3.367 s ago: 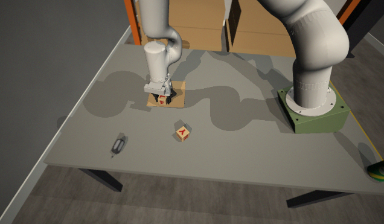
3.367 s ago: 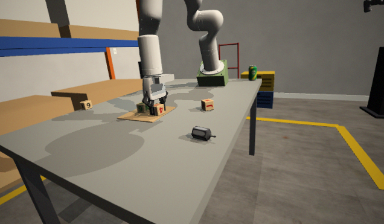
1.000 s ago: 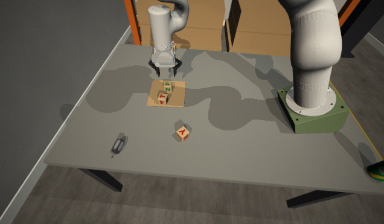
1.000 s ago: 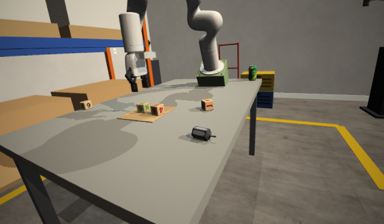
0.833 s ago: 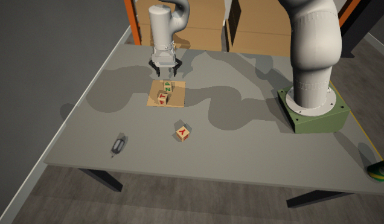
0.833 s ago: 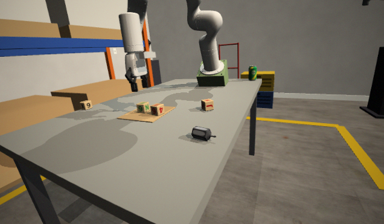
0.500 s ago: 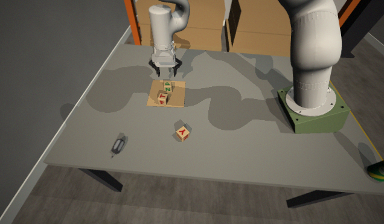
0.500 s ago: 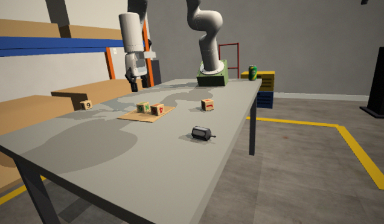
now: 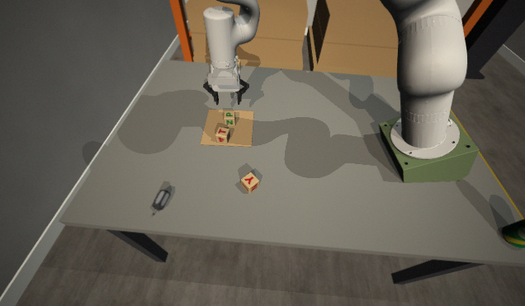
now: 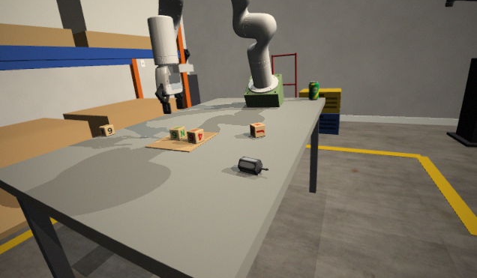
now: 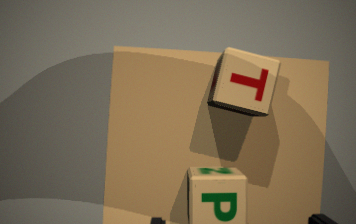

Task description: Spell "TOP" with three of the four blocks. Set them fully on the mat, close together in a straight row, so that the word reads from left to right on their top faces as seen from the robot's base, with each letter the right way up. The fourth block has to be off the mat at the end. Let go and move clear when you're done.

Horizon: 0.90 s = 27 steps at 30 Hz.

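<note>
"Where are the letter blocks?"

"2 are on the mat [image 9: 243,138] [image 10: 165,145] [image 11: 150,125]: the T block [image 9: 222,134] [image 10: 196,136] [image 11: 245,82] and the P block [image 9: 229,118] [image 10: 177,133] [image 11: 218,200]. They stand apart, T a little askew, both letter tops pointing roughly the same way."

"And the mat?"

"On the tabletop [image 9: 330,209] [image 10: 187,197] [image 11: 50,25], nearer the long edge by the cardboard boxes [image 9: 264,48] [image 10: 124,111], towards the short edge opposite the green base [image 9: 437,169] [image 10: 262,100]."

"The pincer [image 9: 228,101] [image 10: 173,109] [image 11: 240,220]?"

"Nearly wide open, with 0 blocks in its grasp. It hangs above the tabletop, between the mat and the boxes' edge."

"The other 2 blocks?"

"The Y block [image 9: 250,182] [image 10: 257,130] sits off the mat, towards the other long edge. The block showing a 9 [image 10: 107,130] is near the boxes' edge; I can't tell its top letter."

"Anything further out?"

"A small dark motor [image 9: 161,200] [image 10: 250,165] lies near the corner farthest from the boxes and base. A green can [image 9: 516,235] [image 10: 313,91] stands by the corner on the base's side."
</note>
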Tool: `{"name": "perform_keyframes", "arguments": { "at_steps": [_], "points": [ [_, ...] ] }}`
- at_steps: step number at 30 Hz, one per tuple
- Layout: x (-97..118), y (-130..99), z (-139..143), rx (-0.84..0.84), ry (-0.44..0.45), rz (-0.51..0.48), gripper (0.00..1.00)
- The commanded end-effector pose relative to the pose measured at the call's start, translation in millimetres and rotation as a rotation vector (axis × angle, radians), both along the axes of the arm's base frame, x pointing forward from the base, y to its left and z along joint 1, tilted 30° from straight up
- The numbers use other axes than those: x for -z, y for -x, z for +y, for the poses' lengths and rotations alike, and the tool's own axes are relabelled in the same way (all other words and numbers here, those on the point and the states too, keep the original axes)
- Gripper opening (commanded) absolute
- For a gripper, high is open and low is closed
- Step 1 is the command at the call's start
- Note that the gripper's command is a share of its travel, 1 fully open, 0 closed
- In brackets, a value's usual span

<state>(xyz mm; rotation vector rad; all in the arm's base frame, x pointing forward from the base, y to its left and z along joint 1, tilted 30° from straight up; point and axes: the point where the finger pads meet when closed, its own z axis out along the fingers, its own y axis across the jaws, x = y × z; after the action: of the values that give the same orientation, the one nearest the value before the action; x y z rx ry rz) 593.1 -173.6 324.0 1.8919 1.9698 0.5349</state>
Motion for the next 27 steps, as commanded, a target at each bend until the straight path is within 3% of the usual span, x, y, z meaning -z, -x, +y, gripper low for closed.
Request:
{"name": "perform_keyframes", "arguments": {
  "at_steps": [1, 27],
  "points": [
    [-1, -1, 0, 0.000, 0.001, -0.002, 0.87],
    [19, -12, 0, 0.000, 0.000, -0.002, 0.87]
  ]
}}
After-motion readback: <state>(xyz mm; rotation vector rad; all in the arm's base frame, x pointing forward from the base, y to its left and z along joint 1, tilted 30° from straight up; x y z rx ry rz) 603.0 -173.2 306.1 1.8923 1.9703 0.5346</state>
